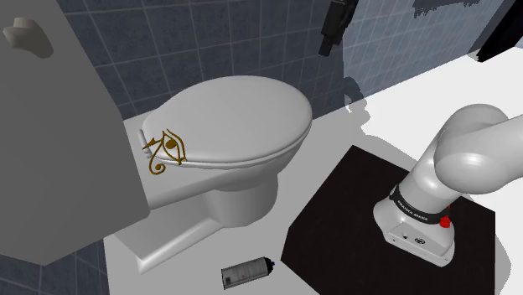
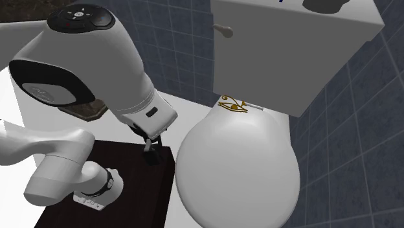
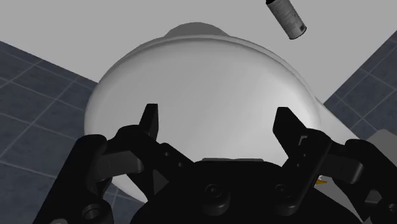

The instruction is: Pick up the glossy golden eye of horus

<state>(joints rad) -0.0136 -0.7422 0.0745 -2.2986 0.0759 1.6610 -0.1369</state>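
Note:
The golden eye of Horus (image 1: 167,152) lies flat on the back of the closed white toilet lid (image 1: 243,109), close to the tank. In the second exterior view the eye of Horus (image 2: 232,104) sits at the lid's far edge, under the tank's front. My gripper (image 1: 328,43) hangs high above the floor, off the lid's front end and far from the eye. In the second exterior view my gripper (image 2: 153,157) is beside the lid's (image 2: 239,162) left rim. In the wrist view my gripper (image 3: 216,124) is open, with nothing between its fingers, and the lid (image 3: 203,76) lies beyond them.
The white tank (image 1: 59,134) rises behind the lid. A grey can (image 1: 248,272) lies on the white floor in front of the bowl. The black stand (image 1: 352,209) is at the shoulder view's lower right. Blue tiled walls (image 1: 168,42) close the back.

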